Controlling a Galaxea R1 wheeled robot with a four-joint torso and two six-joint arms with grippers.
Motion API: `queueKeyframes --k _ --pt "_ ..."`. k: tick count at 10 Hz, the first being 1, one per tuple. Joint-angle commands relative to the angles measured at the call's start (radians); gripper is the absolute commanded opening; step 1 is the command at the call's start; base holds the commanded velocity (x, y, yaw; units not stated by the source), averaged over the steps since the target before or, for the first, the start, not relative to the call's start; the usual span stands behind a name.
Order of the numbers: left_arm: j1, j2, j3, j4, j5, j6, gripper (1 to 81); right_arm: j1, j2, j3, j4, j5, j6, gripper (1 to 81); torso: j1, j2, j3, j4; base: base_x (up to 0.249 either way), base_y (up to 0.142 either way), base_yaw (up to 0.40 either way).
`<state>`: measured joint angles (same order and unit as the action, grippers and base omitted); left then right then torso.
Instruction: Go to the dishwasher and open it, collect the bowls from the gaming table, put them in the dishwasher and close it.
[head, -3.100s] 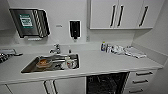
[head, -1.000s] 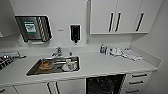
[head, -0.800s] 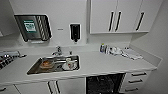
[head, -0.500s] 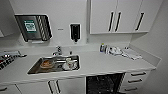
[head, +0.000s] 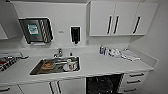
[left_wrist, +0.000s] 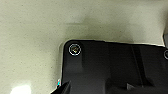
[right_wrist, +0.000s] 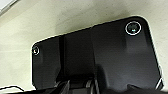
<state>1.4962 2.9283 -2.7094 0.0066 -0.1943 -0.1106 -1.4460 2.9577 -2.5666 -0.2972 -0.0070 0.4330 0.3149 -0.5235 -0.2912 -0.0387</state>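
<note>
Gripper fingers impossible to make out in either wrist view, so apart or together could not be told; pale speckled floor (left_wrist: 37, 30) beneath both arms. Ahead of and above the lowered arms, dishwasher (head: 103, 84) seen under the white counter (head: 112, 65), dark inside with racks showing, so judged already open to take dishes. Beside it, drawers (head: 132, 81) shut. Farther back, sink (head: 56, 66) holding dishes, probably left for washing. Beyond, bottles and cloth (head: 130, 55) by the wall, wall cabinets (head: 112, 18) above.
</note>
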Motion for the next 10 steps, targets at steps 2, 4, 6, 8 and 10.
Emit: queueKeyframes --k 2,4,6,8,10 --pt "-0.041 -0.007 -0.007 0.007 0.047 0.0 81.1 0.051 -0.003 0.005 -0.019 -0.048 -0.002 81.1 -0.085 0.133 0.103 0.0 0.0 0.0 0.0" --pt "-0.041 -0.007 -0.007 0.007 0.05 0.0 81.1 0.051 -0.003 0.005 -0.019 -0.048 -0.002 81.1 -0.116 0.184 0.119 0.0 0.0 0.0 0.0" --pt "-0.041 -0.007 -0.007 0.007 0.05 0.0 81.1 0.051 -0.003 0.005 -0.019 -0.048 -0.002 81.1 -0.158 0.248 0.094 0.0 0.0 0.0 0.0" --pt "-0.041 -0.007 -0.007 0.007 0.05 0.0 81.1 0.052 -0.003 0.005 -0.019 -0.048 0.0 81.1 -0.196 0.307 0.107 0.0 0.0 0.0 0.0" --pt "-0.041 -0.007 -0.007 0.007 0.05 0.0 81.1 0.052 -0.003 0.005 -0.019 -0.048 0.0 81.1 -0.243 0.38 0.109 0.0 0.0 0.0 0.0"
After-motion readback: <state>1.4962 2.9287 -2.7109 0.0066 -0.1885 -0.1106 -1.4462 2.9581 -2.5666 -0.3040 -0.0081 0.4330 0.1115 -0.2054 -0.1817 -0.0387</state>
